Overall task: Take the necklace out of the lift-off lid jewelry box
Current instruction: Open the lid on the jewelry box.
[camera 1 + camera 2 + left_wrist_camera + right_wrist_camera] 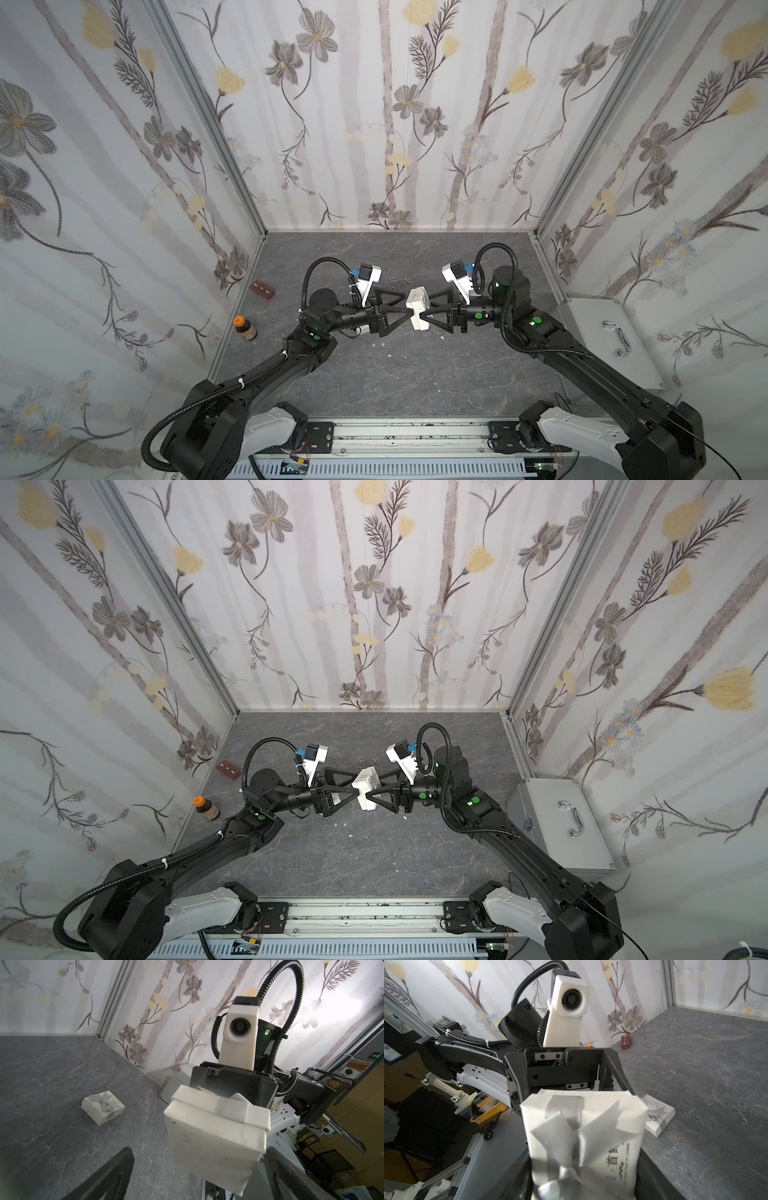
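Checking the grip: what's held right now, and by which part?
Right gripper clamps the white jewelry box by its sides at the lid end; left gripper open, gripping nothing.

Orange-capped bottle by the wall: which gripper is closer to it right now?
Left. The left gripper sits on the bottle side of the white box held mid-air; the right gripper grips that box from the far side.
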`<state>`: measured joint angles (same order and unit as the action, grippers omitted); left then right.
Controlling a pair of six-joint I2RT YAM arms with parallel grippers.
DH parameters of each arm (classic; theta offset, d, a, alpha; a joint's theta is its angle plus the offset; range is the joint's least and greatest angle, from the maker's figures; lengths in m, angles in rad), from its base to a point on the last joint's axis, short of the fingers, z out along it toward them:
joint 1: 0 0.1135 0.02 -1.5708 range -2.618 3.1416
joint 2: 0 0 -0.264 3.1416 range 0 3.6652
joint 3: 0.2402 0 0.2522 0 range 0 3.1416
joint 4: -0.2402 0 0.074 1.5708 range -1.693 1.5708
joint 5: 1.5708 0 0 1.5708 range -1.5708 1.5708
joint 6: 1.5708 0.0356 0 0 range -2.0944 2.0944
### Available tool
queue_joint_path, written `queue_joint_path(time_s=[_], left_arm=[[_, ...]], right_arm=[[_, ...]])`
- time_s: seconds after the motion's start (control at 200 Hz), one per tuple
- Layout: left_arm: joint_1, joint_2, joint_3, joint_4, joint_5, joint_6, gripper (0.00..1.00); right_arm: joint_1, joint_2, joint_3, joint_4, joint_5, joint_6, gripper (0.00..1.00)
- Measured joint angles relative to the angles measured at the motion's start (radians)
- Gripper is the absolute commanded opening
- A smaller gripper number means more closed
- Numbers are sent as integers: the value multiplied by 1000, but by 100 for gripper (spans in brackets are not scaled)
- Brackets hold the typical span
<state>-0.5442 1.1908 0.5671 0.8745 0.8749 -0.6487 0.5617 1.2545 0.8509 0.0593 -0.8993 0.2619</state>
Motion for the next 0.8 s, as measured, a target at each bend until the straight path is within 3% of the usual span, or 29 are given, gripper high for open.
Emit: queue_joint_path(time_s=[0.52, 0.804], left_arm=[[-3, 40, 0, 175, 72, -113, 96], [-4, 51, 0, 243, 107, -145, 87]], right_arm=[[-4, 15, -25, 179, -115, 93, 65], [-3, 32, -29, 228, -140, 122, 65]])
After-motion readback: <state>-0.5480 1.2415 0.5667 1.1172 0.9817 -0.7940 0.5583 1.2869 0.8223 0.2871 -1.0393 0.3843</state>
